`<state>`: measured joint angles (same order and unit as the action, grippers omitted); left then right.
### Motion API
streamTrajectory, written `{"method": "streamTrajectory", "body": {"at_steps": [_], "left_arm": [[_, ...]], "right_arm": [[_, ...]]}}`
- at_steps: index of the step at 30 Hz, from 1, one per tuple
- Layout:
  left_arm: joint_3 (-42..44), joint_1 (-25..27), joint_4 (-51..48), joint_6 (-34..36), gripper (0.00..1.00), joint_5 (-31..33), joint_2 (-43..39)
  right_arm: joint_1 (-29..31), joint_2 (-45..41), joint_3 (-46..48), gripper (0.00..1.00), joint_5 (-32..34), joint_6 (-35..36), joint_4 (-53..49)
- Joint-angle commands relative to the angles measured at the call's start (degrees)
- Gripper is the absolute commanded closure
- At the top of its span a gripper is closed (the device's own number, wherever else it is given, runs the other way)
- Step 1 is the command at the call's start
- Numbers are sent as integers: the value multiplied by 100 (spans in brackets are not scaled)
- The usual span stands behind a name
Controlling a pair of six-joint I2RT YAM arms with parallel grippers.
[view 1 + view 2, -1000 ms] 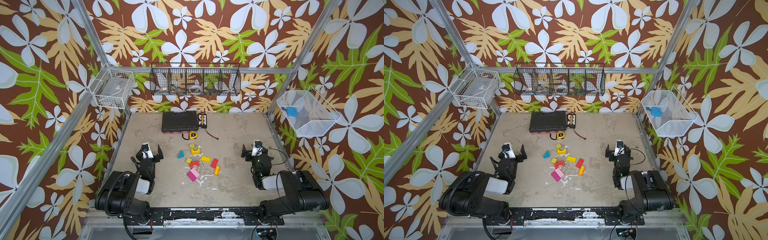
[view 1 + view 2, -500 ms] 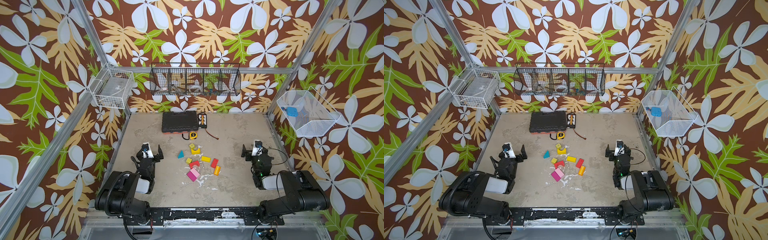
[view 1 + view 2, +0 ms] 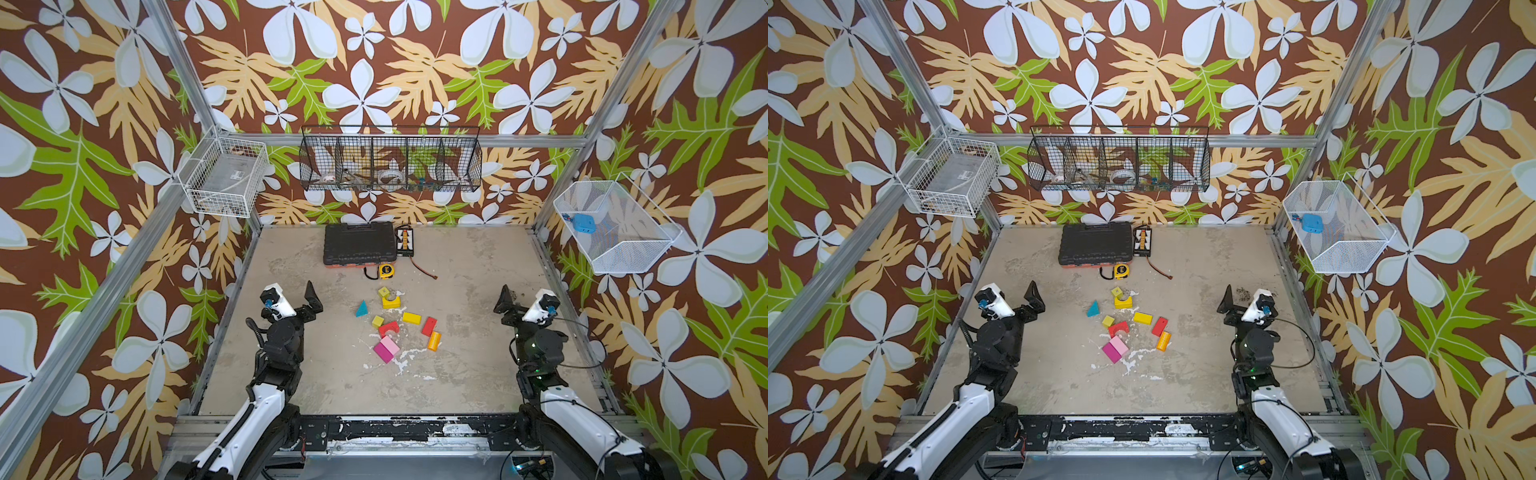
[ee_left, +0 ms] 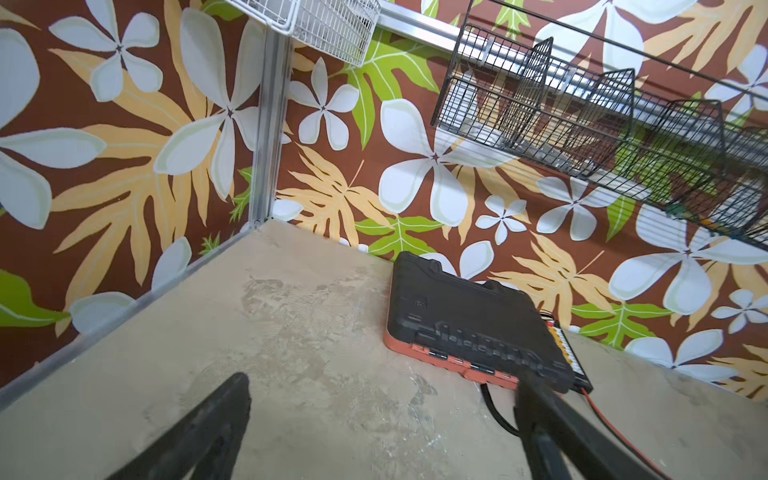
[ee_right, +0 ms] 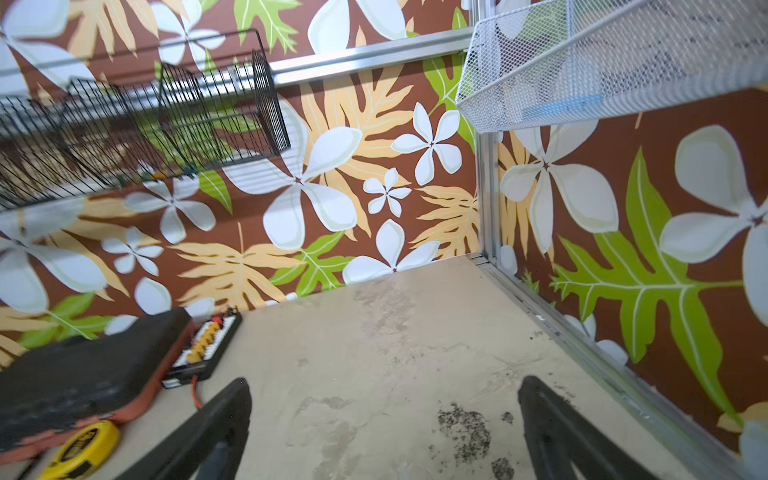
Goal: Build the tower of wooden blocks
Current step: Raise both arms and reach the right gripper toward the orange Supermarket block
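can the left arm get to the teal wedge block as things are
Probably yes: the left gripper is open and empty, and only bare table lies between it and the teal wedge.

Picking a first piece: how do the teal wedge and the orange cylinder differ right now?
Shape: the teal wedge is triangular and flat-faced; the orange cylinder is round, lying on its side.
Place: the teal wedge is leftmost in the scatter, toward the left gripper; the orange cylinder is at its right, toward the right gripper.
Shared: both rest on the table, unstacked; both grippers are open, holding neither.
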<state>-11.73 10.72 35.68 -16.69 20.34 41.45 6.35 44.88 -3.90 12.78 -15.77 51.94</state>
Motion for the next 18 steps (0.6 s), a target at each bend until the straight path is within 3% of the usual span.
{"method": "streamTrajectory", "body": {"at_steps": [1, 3, 7, 10, 13, 18], "left_arm": [[181, 12, -605, -496, 0, 69, -259], [217, -55, -716, -728, 0, 339, -371], [376, -89, -98, -724, 0, -5, -78], [140, -88, -24, -763, 0, 192, 592], [-325, -95, -549, -913, 0, 574, 1198], [-629, -88, -807, -909, 0, 427, 1565]], "right_arm": [[14, -316, 36, 0, -257, -709, -619], [3, -303, 126, 0, 207, -962, -649], [3, -204, 220, 0, -139, -880, -307], [0, 216, 100, 0, -137, -989, -259], [7, 737, -374, 0, -574, -1156, -749], [352, 1243, -563, 13, -1312, -2287, -1339]]}}
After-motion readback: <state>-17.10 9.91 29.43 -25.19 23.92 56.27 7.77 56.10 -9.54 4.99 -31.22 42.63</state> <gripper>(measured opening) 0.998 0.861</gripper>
